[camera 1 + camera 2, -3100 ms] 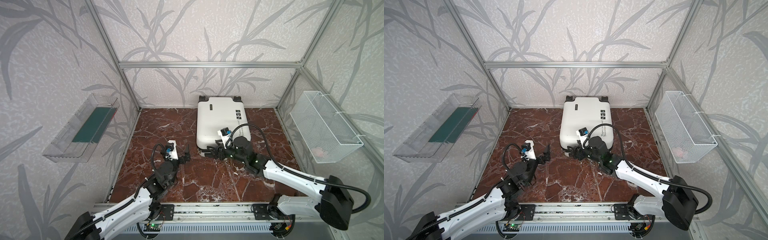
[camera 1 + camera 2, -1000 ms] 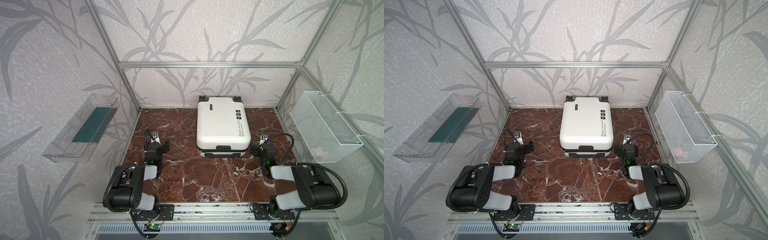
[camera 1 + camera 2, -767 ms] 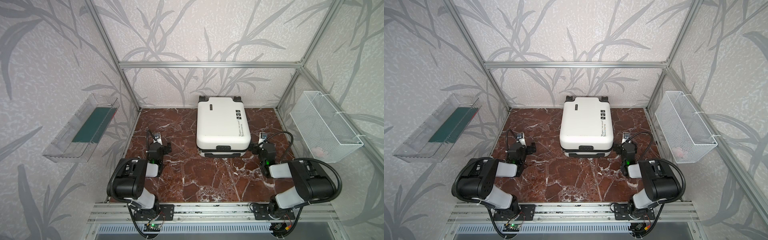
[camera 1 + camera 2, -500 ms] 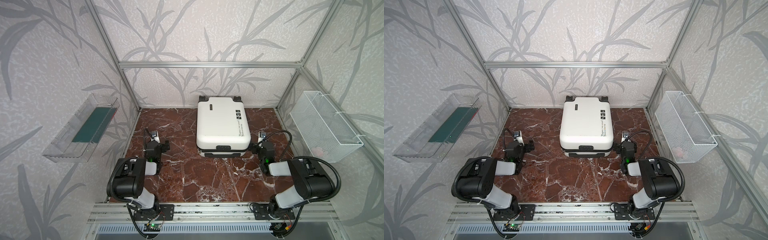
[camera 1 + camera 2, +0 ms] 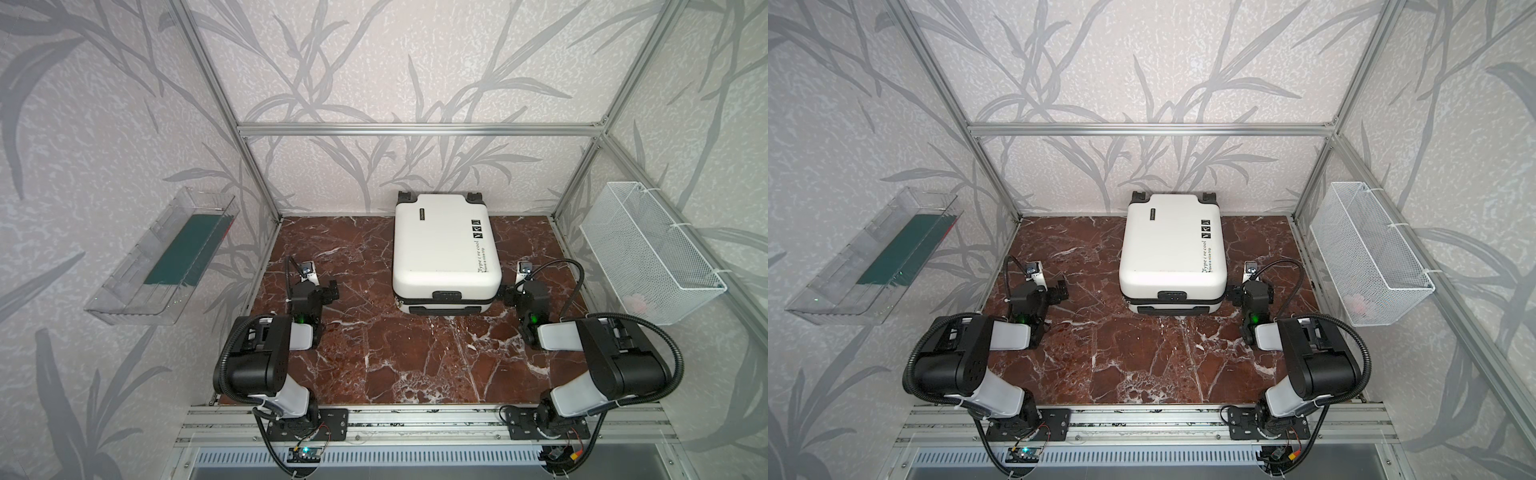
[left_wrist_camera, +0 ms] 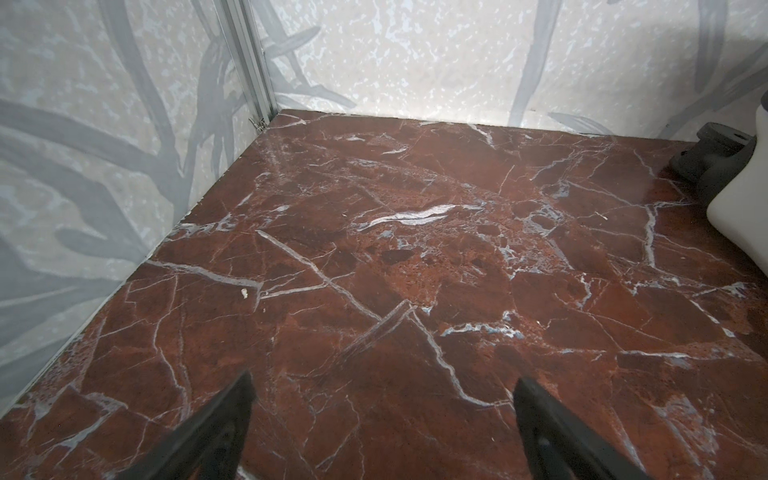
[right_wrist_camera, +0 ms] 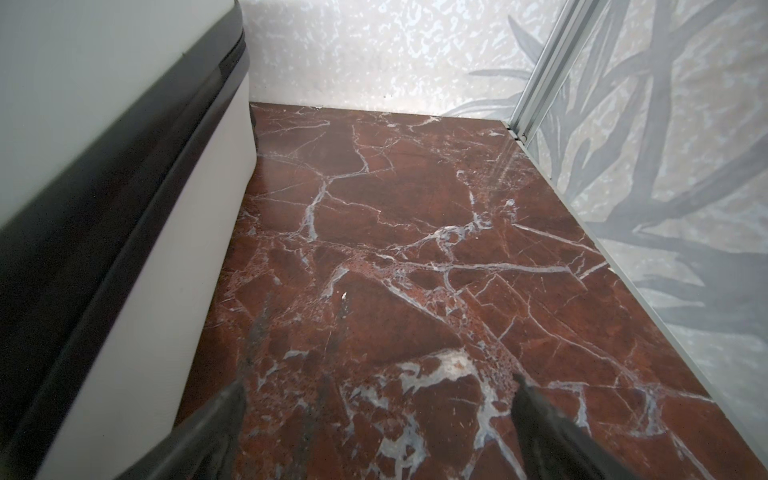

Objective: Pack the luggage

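Moved: both my arms have folded back from the near end of the small white hard-shell suitcase to the sides; the case itself has not shifted.
Luggage: it lies flat and shut at the middle of the back edge of the red-brown marble tabletop. Its black wheels are against the back wall and its black handle faces me.
Left gripper: released and empty, with the jaws spread over bare marble near the left edge, well apart from the case.
Right gripper: also released and empty, low over the marble just beside the case's near right corner.
Why parked so: folded low on either side, I keep clear of the lid, which I judge to be a rest pose.
Clear plastic bin: it hangs on the left wall and holds something flat and dark green.
White wire mesh basket: it hangs on the right wall; a pale pink thing lies inside, too small to identify.
Progress: the lid is down, so I cannot see what is packed.
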Controlling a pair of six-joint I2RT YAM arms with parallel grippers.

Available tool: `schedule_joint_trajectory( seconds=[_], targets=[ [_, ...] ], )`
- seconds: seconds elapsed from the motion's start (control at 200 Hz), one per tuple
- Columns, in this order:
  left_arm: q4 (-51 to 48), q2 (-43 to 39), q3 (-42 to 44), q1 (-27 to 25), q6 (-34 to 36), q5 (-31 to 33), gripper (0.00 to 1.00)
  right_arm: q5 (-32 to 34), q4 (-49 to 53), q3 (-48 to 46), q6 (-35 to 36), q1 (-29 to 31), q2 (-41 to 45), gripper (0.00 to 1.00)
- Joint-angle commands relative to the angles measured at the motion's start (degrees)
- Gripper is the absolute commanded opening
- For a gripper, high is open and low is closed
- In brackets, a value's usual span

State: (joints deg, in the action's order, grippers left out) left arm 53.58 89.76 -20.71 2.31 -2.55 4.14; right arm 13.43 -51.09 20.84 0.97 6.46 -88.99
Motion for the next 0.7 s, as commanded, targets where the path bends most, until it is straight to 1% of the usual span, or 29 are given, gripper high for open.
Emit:
schedule_joint_trajectory(
  seconds=[0.0, 0.695],
  targets=[
    [0.22, -0.15, -0.85, -0.11, 0.29, 0.08, 0.99, -1.86, 0.83, 1.29, 0.73, 0.57, 0.79, 0.99],
    [-0.15, -0.12, -1.1, -0.41, 0.7, -0.25, 0.99, -1.94, 1.08, 1.31, 0.77, 0.53, 0.84, 0.99]
  ],
)
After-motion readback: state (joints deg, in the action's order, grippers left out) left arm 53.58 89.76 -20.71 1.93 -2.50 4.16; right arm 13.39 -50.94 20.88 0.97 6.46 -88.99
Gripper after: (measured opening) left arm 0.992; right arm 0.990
